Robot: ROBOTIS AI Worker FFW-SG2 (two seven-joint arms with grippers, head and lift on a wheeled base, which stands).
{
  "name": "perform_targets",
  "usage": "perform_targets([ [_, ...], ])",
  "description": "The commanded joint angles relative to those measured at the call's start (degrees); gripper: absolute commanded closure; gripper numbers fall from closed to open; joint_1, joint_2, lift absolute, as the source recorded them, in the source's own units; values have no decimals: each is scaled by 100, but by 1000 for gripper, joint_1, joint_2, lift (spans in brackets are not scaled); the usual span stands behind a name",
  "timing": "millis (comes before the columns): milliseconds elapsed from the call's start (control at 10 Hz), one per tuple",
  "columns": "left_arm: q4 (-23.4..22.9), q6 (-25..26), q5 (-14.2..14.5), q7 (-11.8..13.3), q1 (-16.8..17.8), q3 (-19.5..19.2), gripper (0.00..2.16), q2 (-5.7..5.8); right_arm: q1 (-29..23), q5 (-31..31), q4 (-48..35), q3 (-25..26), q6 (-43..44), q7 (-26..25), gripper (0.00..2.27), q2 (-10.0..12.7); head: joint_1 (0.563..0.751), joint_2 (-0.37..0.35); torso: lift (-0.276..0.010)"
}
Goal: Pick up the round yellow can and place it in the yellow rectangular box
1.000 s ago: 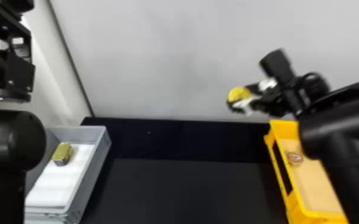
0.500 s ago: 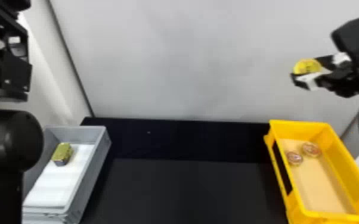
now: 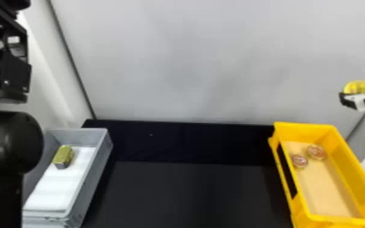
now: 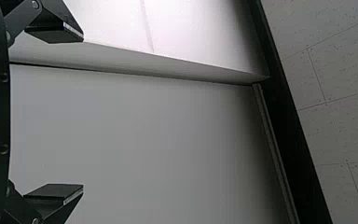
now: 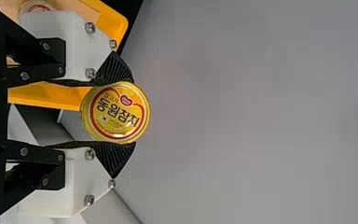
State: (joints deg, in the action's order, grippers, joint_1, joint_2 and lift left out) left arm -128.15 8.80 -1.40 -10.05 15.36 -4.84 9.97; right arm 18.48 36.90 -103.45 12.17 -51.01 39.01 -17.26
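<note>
Right gripper (image 5: pixel 117 113) has the can (image 5: pixel 115 112) pinched, one black ribbed fingertip on either side of its round wall, the printed lid facing the wrist camera. Over to the head view as a clock face: can up at three o'clock, well apart from the box (image 3: pixel 303 132) down at four o'clock. Left gripper (image 4: pixel 83 113), out on the nine o'clock side, fingers spread wide with nothing between them.

Now, how does this one handle? Looks like a full metal food tin: stiff, squat, probably dense for its size. No fear of crushing it with a fair squeeze; the wall could dent under a hard one. Slip is the real worry, smooth curved metal against fingertips near their ends, so a tilt or a roll is the thing to guard against. Best hold is straight across the widest part, both fingers square to the wall and lid left free, and that is close to what we've got.

Pick-up looks done; carrying is the step in hand, with placing to come. Two tins (image 3: pixel 299 161) sit in the far half of the box, toward its eleven o'clock corner, so the bare floor on the six o'clock side looks the better landing. Lower it flat, clear of the walls, touch down, then ease the fingers apart; let go high and this hard little thing could bounce or roll.
</note>
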Motion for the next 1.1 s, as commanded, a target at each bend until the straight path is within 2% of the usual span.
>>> perform_targets([
  [0, 0, -1, -1, 12, 2, 1, 140, -3, -107, -735, 589, 435, 133, -296, 724, 21, 663, 54, -2],
  [100, 0, -1, -1, 12, 2, 1, 140, -3, -134, -1254, 879, 541, 238, -542, 724, 4, 663, 54, -2],
  [400, 0, -10, -1, 29, 11, 9, 140, -21, -213, -2028, 1582, 514, 441, -1008, 725, -5, 663, 54, -2],
  [1000, 0, -1, -10, 29, 20, 18, 140, -38, -494, -2600, 2232, 268, 458, -1228, 727, 12, 663, 54, -2],
])
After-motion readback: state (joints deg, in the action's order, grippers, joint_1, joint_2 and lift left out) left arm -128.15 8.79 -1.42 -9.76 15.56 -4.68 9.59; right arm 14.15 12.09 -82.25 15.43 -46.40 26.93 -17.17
